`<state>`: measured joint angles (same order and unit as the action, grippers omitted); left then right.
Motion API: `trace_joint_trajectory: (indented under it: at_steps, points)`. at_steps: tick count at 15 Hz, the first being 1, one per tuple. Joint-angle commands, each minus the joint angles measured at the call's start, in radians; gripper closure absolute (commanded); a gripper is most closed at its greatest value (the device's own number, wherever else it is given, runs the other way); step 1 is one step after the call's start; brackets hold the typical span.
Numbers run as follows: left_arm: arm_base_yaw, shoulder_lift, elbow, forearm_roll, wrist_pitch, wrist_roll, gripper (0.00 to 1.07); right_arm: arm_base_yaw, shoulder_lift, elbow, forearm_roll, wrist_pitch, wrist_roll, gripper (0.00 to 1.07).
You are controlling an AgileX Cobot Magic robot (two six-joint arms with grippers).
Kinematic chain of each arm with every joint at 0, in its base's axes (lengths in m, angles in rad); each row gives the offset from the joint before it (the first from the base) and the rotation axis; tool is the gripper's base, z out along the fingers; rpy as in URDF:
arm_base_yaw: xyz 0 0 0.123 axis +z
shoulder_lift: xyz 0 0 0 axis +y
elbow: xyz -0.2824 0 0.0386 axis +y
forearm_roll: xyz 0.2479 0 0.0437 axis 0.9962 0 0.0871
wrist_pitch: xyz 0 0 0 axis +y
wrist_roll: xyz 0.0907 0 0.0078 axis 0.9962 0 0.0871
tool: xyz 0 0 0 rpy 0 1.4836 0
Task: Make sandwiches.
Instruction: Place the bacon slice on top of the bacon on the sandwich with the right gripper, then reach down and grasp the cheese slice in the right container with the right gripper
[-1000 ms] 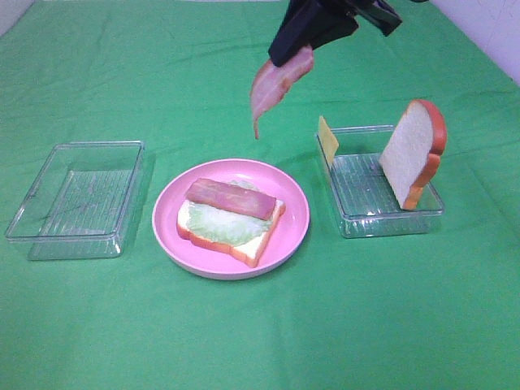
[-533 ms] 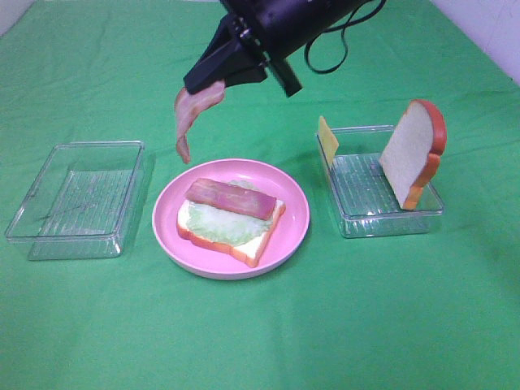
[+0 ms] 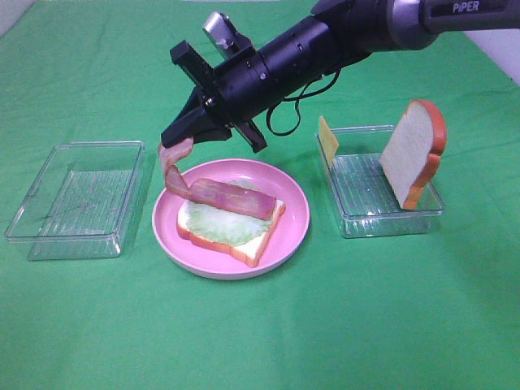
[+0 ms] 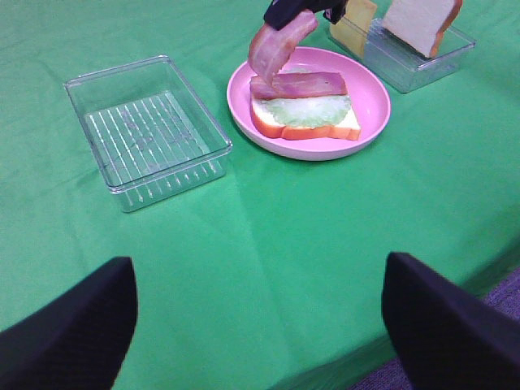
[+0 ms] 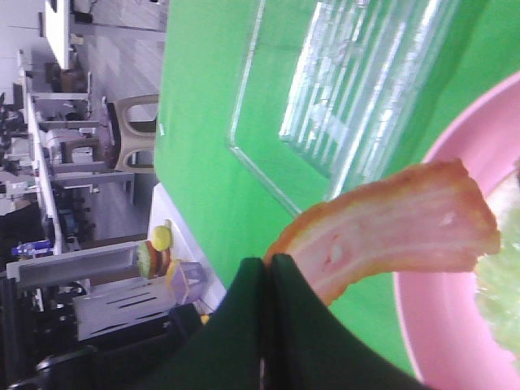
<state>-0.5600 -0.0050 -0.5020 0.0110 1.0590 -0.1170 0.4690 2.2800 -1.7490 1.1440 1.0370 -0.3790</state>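
Note:
An open sandwich (image 3: 230,219) lies on the pink plate (image 3: 296,213): a bread slice, lettuce and a ham strip (image 3: 231,197). My right gripper (image 3: 180,138) reaches across to the plate's left rim and is shut on a bacon strip (image 3: 172,169). The strip hangs down and its lower end touches the ham's left end. The right wrist view shows the shut fingertips (image 5: 268,268) pinching the bacon (image 5: 390,236). A second bread slice (image 3: 414,150) and a yellow cheese slice (image 3: 327,138) stand in the right tray (image 3: 390,219). My left gripper (image 4: 260,333) is open and empty, well short of the plate (image 4: 370,97).
An empty clear tray (image 3: 77,195) sits left of the plate, also seen in the left wrist view (image 4: 146,130). Everything rests on a green cloth. The right arm spans the space above the plate's far side.
My right gripper has carried the bacon leftward and down, from above the right tray's side to the plate's left rim. The bacon's end now touches the ham.

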Motion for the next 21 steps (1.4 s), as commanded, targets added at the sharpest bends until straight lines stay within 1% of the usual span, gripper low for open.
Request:
trace_joint_trajectory:
  at_steps: [1, 2, 5, 8, 9, 10, 13, 14, 15, 16, 17, 18, 19, 21]
  points:
    - [-0.002, -0.008, 0.001, 0.002, -0.011, -0.001, 0.29, -0.003, 0.007, -0.004, -0.138, -0.021, 0.089, 1.07]
    - [-0.002, -0.008, 0.001, 0.002, -0.011, -0.001, 0.29, -0.003, 0.007, -0.004, -0.209, -0.02, 0.134, 1.07]
    - [-0.002, -0.008, 0.001, 0.002, -0.011, -0.001, 0.29, -0.003, 0.007, -0.004, -0.52, -0.026, 0.345, 1.07]
    - [-0.002, -0.008, 0.001, 0.002, -0.011, -0.001, 0.29, -0.003, 0.007, -0.004, -0.571, -0.045, 0.363, 1.07]
    - [-0.002, -0.008, 0.001, 0.002, -0.011, -0.001, 0.29, -0.003, 0.007, -0.004, -0.571, -0.048, 0.363, 0.98]
    - [-0.002, -0.008, 0.001, 0.002, -0.011, -0.001, 0.29, -0.003, 0.005, -0.004, -0.571, -0.048, 0.363, 0.93]
    - [-0.002, -0.008, 0.001, 0.002, -0.011, -0.001, 0.29, -0.003, -0.018, -0.005, -0.607, -0.047, 0.363, 0.52]
    - [-0.002, -0.008, 0.001, 0.002, -0.011, -0.001, 0.29, -0.003, -0.039, -0.005, -0.618, -0.048, 0.363, 0.42]
    - [-0.002, -0.008, 0.001, 0.002, -0.011, -0.001, 0.29, -0.003, -0.068, -0.005, -0.634, -0.044, 0.363, 0.36]
    - [-0.002, -0.008, 0.001, 0.002, -0.011, -0.001, 0.29, -0.003, -0.128, -0.005, -0.68, -0.034, 0.365, 0.34]
    - [-0.002, -0.008, 0.001, 0.002, -0.011, -0.001, 0.29, -0.003, -0.152, -0.01, -0.716, -0.016, 0.391, 0.34]
    - [-0.002, -0.008, 0.001, 0.002, -0.011, -0.001, 0.29, -0.003, -0.167, -0.032, -0.776, 0.025, 0.419, 0.34]
    - [-0.002, -0.008, 0.001, 0.002, -0.011, -0.001, 0.29, -0.003, -0.168, -0.053, -0.808, 0.057, 0.435, 0.35]
    - [-0.002, -0.008, 0.001, 0.002, -0.011, -0.001, 0.29, -0.003, -0.168, -0.133, -0.931, 0.161, 0.484, 0.35]
